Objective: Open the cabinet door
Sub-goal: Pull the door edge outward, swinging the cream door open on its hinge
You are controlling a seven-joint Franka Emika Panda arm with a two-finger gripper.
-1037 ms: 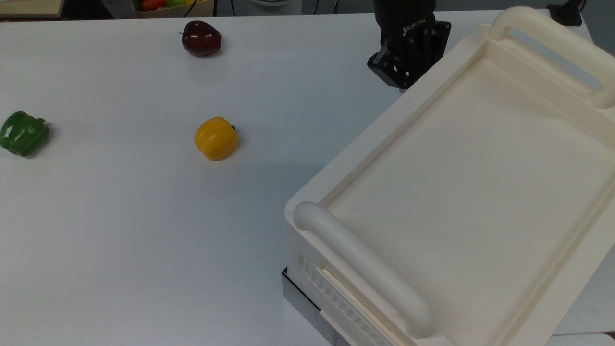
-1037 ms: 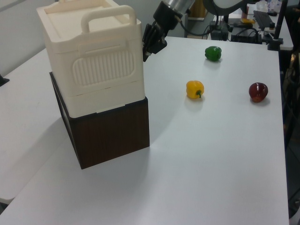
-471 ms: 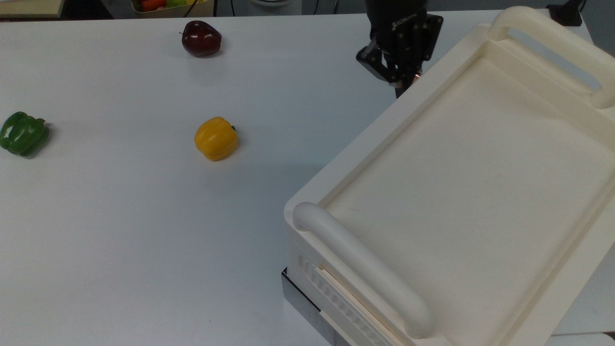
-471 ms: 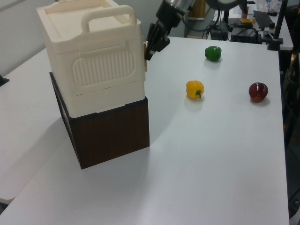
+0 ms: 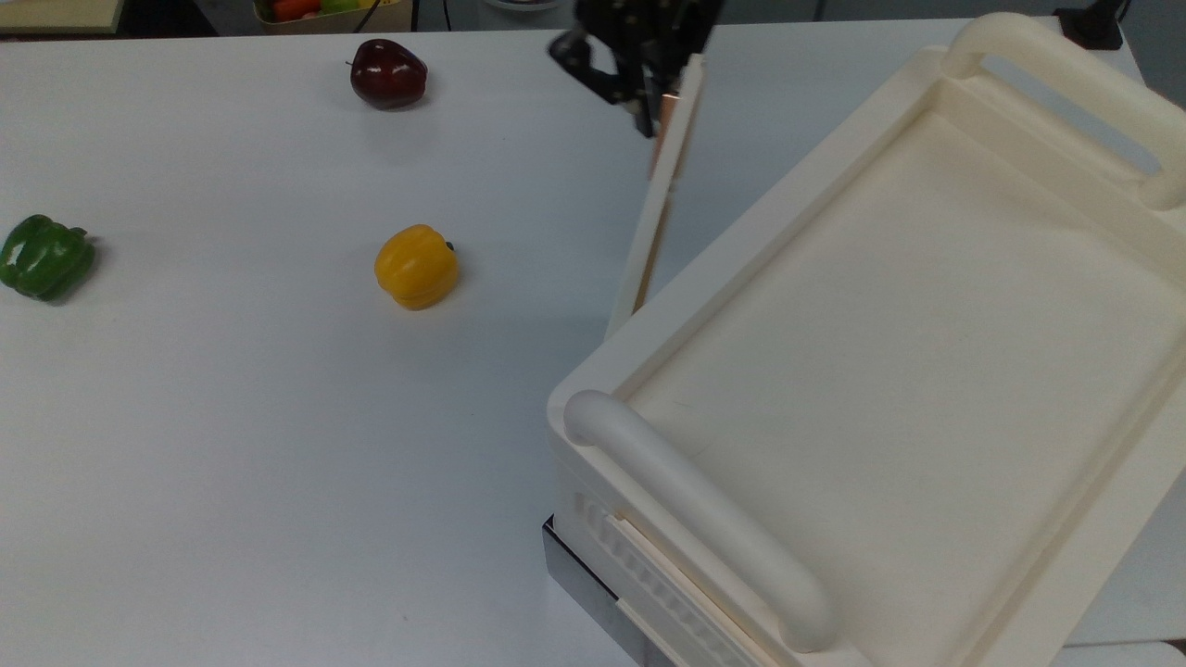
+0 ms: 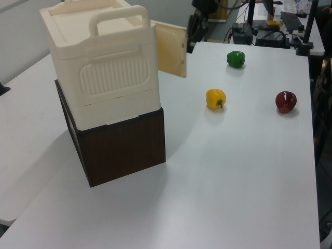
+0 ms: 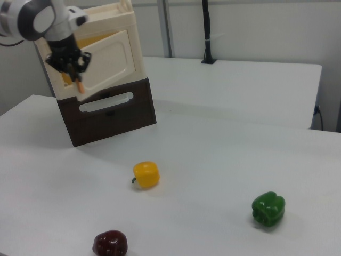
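cream-white and thin, the cabinet door (image 5: 660,190) is now seen swung out from the side of the cabinet (image 5: 889,352). a second ago it lay flat against that side and could not be told from the wall in the top view. now it stands as a narrow slanted strip in the upper middle of the top view, hinged at the corner near the frame's centre, with its free edge reaching up toward the top border. in the left view the door (image 6: 171,48) is seen in the upper middle of the frame, angled away from the white box. in the right view its outer face, with a raised frame, is seen in the upper left.

the gripper (image 5: 649,88) has been carried along with the free edge, from beside the cabinet wall to the top middle of the top view. its fingers are closed narrowly on the copper-brown handle (image 7: 79,85), which is seen as a small orange strip below the black fingers in the right view.

it is judged that the task is mostly done: the door is clearly open, perhaps about half of its full swing. the yellow pepper (image 5: 416,266), the green pepper (image 5: 44,257) and the dark red apple (image 5: 388,73) have not been moved.
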